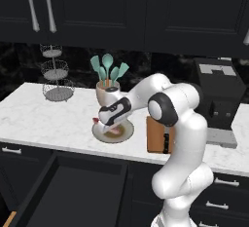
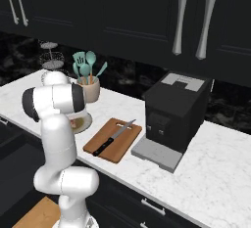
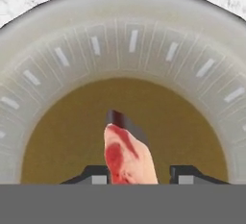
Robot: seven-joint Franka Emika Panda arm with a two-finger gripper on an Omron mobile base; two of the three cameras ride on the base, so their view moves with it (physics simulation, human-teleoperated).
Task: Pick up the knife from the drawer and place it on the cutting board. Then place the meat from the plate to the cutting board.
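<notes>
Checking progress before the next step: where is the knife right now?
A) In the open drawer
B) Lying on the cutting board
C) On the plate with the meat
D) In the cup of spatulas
B: the knife lies diagonally across the cutting board, black handle toward the robot, beside the coffee machine.

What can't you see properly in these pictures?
- Meat: in the hand view, its near end is cut off at the bottom, so whether the tool pinches it is unclear.
- Plate: in the right base view, the arm covers most of it.
- Cutting board: in the left base view, the arm covers its right part, knife included.
- Drawer: in the left base view, its front runs off the bottom edge.
</notes>
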